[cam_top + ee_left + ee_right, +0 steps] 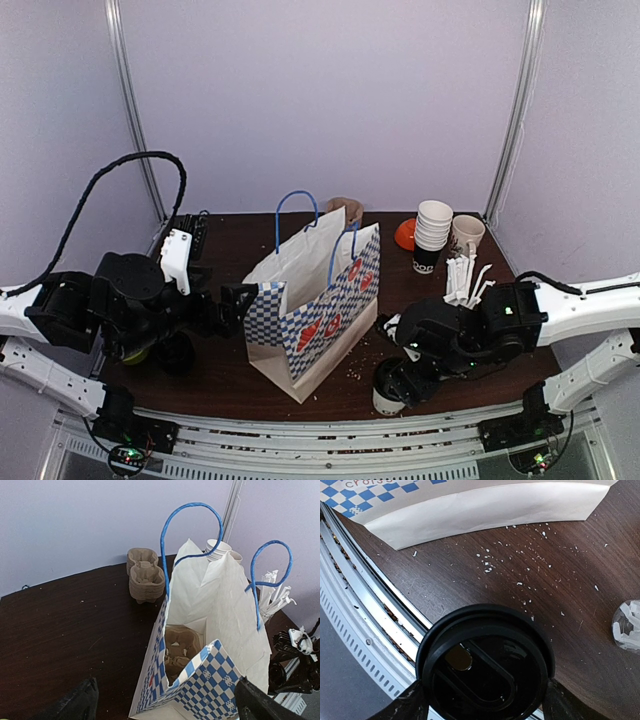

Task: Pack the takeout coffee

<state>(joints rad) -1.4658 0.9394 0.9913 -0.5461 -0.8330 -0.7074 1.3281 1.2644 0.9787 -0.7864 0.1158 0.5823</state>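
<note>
Left of the paper bag (pixel 315 300): left arm (pixel 100 300), black joint housings, white links, looping black cable (pixel 135 154); right of the bag: right arm (pixel 500 325), identical colours, green indicator light (pixel 507 311).

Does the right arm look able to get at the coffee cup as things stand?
Likely yes: the right gripper hangs over the cup, fingers flanking its black lid, nothing between them.
</note>
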